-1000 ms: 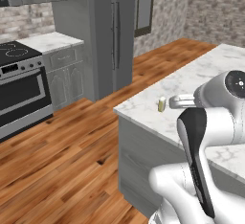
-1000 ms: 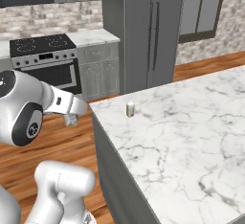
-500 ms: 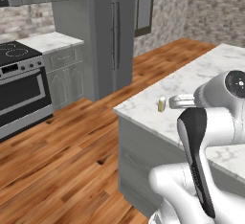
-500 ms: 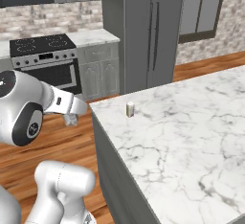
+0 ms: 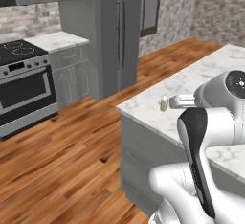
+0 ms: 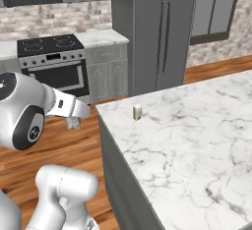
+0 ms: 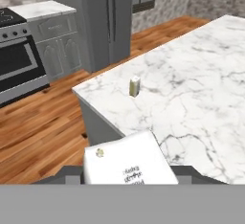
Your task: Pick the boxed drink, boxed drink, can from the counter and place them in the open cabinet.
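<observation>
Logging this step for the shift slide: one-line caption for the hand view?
Gripper holding a white carton above the floor, a second carton upright near the marble counter's corner.

A boxed drink stands upright near the counter corner.

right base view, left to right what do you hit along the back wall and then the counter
stove → small grey cabinet → tall grey fridge → window; in front, a carton stands on the counter near its left corner
</observation>
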Controlling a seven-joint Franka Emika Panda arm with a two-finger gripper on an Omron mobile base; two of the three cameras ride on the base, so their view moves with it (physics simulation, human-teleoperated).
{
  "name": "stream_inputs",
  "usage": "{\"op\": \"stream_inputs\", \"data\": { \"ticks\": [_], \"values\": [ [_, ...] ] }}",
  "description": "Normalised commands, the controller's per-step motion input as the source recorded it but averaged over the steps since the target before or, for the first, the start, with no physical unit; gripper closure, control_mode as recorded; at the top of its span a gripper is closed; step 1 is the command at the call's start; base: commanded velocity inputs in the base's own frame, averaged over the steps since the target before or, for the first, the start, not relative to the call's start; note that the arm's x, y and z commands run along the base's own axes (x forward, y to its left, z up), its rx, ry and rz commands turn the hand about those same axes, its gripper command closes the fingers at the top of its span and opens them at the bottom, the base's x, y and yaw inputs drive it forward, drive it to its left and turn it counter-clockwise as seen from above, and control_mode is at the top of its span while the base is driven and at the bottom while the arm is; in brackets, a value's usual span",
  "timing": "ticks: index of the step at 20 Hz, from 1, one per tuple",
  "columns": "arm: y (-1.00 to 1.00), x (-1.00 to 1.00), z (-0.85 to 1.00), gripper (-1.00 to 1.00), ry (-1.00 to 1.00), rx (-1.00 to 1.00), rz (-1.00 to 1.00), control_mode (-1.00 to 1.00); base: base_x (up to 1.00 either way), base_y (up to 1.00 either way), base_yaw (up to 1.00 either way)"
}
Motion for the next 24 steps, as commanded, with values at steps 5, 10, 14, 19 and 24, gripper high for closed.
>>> {"op": "stream_inputs", "data": {
  "ticks": [5,10,14,19,24],
  "values": [
    [0.00,0.00,0.00,1.00,0.00,0.00,0.00,1.00,-0.05,-0.05,0.24],
    [0.00,0.00,0.00,1.00,0.00,0.00,0.00,1.00,-0.02,-0.17,0.43],
    [0.00,0.00,0.00,1.00,0.00,0.00,0.00,1.00,-0.07,-0.23,0.46],
    [0.00,0.00,0.00,1.00,0.00,0.00,0.00,1.00,-0.02,-0.12,0.42],
    [0.00,0.00,0.00,1.00,0.00,0.00,0.00,1.00,0.02,-0.02,0.29]
  ]
}}
